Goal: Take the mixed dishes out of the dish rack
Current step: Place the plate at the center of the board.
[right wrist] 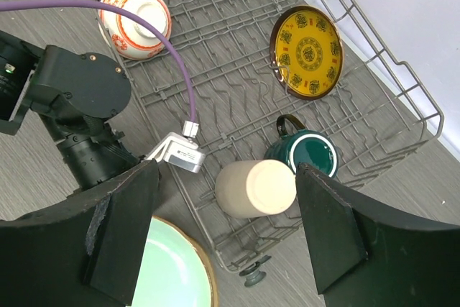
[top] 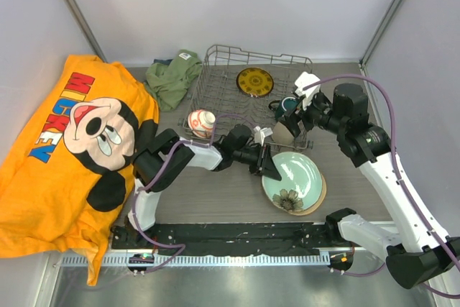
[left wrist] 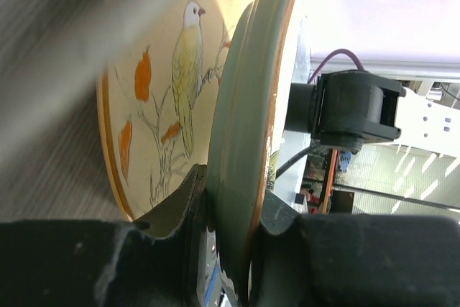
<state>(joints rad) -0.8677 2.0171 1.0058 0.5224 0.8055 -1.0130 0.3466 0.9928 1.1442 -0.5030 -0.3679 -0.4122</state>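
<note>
My left gripper (left wrist: pixel 233 192) is shut on the rim of the pale green plate (left wrist: pixel 241 120), in front of the rack's near edge, by its right end, in the top view. This plate (top: pixel 293 175) lies over the cream bird-painted plate (left wrist: pixel 169 84), its held edge a little raised. My right gripper (right wrist: pixel 224 177) hangs open above the beige cup (right wrist: pixel 255 188), which lies on its side in the near right corner of the dish rack (top: pixel 248 53). Beside the cup stands the dark teal mug (right wrist: pixel 307 156). The yellow patterned plate (right wrist: pixel 307 52) and the red-orange bowl (right wrist: pixel 135 19) are also in the rack.
An orange Mickey Mouse shirt (top: pixel 72 149) covers the left of the table. A green cloth (top: pixel 172 77) lies bunched by the rack's far left corner. The left arm (right wrist: pixel 79 106) reaches along the rack's near side. White walls close off the back and sides.
</note>
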